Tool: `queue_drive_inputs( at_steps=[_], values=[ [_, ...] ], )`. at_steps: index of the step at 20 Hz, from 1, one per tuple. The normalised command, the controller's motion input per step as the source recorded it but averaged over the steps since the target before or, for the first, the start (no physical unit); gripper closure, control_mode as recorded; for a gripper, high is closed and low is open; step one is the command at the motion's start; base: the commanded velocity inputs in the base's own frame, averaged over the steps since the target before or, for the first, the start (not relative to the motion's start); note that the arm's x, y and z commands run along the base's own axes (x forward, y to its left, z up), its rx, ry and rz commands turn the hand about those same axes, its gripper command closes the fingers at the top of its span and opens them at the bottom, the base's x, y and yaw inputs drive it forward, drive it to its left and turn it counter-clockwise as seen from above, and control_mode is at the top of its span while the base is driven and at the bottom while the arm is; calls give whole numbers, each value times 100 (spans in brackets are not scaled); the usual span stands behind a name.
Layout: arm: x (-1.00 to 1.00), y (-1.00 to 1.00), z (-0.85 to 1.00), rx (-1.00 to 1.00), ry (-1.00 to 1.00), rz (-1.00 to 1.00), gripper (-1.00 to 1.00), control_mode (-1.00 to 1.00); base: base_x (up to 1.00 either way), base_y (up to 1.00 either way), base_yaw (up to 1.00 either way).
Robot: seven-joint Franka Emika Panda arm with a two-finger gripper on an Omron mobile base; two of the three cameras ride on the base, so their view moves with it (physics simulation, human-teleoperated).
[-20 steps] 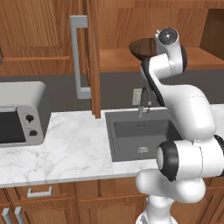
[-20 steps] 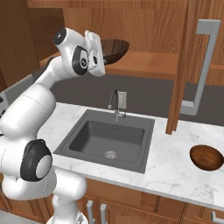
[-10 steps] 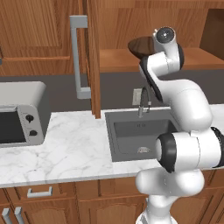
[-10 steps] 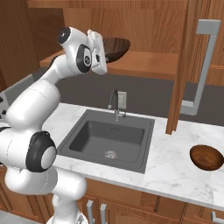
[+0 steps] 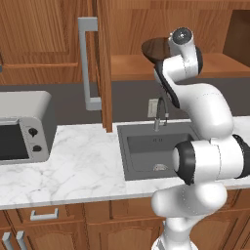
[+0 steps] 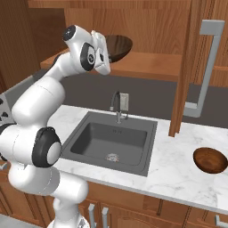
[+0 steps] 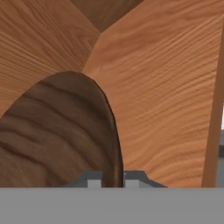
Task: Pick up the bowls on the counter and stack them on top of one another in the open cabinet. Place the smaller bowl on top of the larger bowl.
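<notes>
Holding the larger bowl (image 6: 119, 46) by its rim, my gripper (image 7: 113, 181) has its jaws clamped tight on the wooden edge, one fingertip either side. I judge the bowl is hanging over the front of the open cabinet (image 6: 151, 62) shelf, not yet set down; in the hand view it sits at 9 o'clock, tilted, with bare shelf boards beyond.

My worry is the tilt: if I let go now, the bowl could tip off the shelf edge and drop toward the sink (image 6: 111, 140) below. A thin rim pinch might also slip if I swing fast, and the open door (image 5: 103, 63) stands near at 9 o'clock in the left base view.

I see nothing else on the shelf. The smaller bowl (image 6: 210, 160) waits empty on the counter (image 6: 178, 171), well apart, at 4 o'clock in the right base view. The sink holds nothing.
</notes>
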Motion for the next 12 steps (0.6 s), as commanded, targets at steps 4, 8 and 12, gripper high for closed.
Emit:
queue_drive_inputs(
  at_steps=[4,8,12],
  values=[
    [23,3,-22,0,7,1,100,-100,0,0,0],
    [19,5,-12,0,6,0,-100,-100,0,0,0],
    [5,0,0,0,-1,0,-100,-100,0,0,0]
  ],
)
